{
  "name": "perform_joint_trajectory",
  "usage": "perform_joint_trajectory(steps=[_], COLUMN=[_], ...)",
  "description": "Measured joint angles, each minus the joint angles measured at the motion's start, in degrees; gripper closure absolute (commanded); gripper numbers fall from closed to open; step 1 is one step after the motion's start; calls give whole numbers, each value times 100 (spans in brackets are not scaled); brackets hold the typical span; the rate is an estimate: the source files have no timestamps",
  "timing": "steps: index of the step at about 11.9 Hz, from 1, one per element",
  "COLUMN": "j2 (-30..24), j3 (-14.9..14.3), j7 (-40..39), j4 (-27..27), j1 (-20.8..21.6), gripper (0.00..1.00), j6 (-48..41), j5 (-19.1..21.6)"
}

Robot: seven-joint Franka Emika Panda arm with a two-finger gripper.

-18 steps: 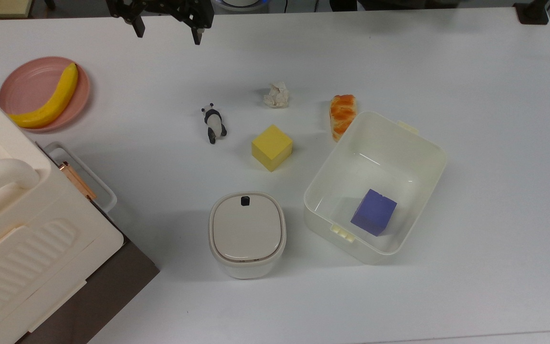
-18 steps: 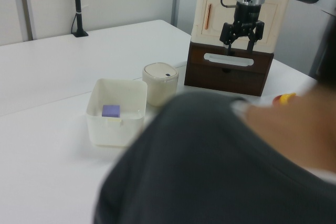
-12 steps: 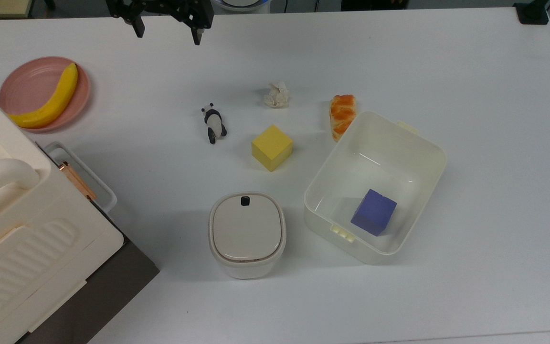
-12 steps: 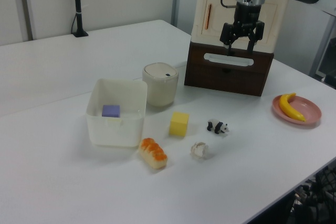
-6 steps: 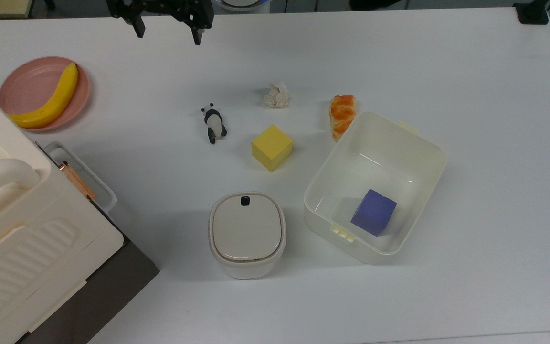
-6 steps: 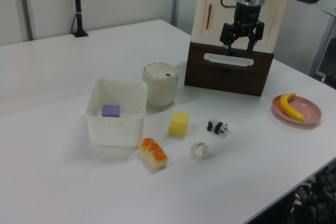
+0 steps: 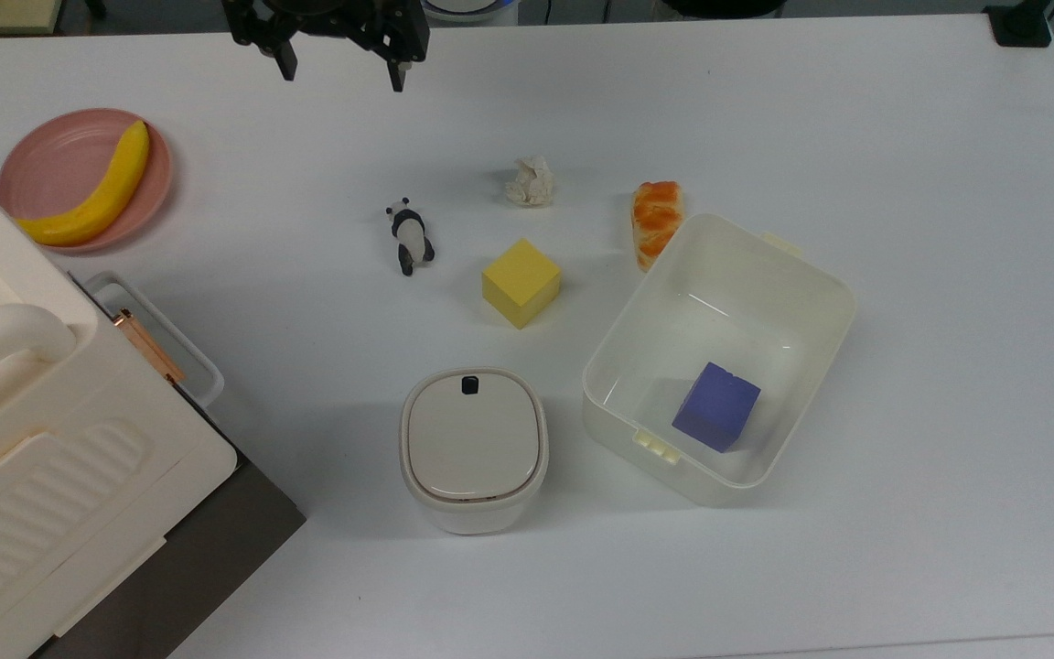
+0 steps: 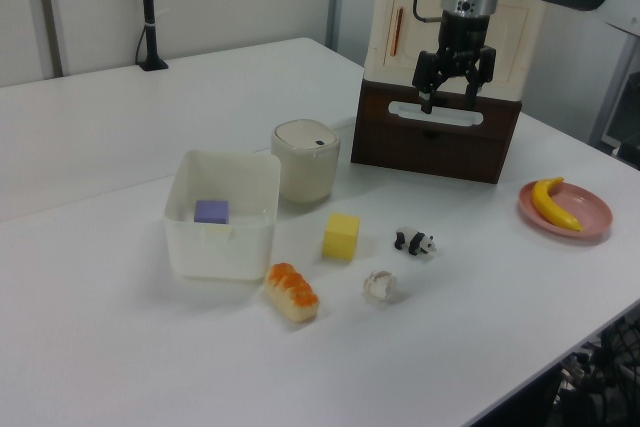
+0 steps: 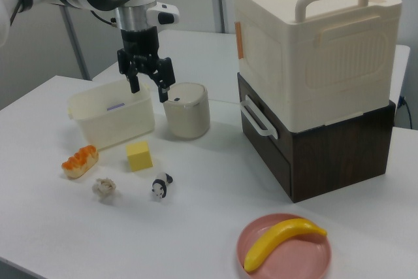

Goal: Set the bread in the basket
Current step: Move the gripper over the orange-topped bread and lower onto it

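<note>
Bread [image 7: 655,222]: lies against basket [image 7: 833,284] rim, long axis roughly up-down in the top view; down-right of end effector [image 7: 340,73], which hangs open, apparently empty

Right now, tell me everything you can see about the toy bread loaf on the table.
The small oblong toy bread loaf has a glossy orange-brown ridged crust and a paler beige underside. It lies flat on the white table, just outside a corner of the cream-white translucent plastic basket, close against its wall; actual contact is unclear. Nothing grips it.
</note>
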Motion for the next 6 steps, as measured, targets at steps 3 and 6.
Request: perform_joint_trajectory(steps=[3,6], j2=[3,10], j3=[1,12], j7=[-142,-415], j4=[-99,-265], j1=[78,324], gripper=[0,0], j6=[-45,-245], j5=[0,4])
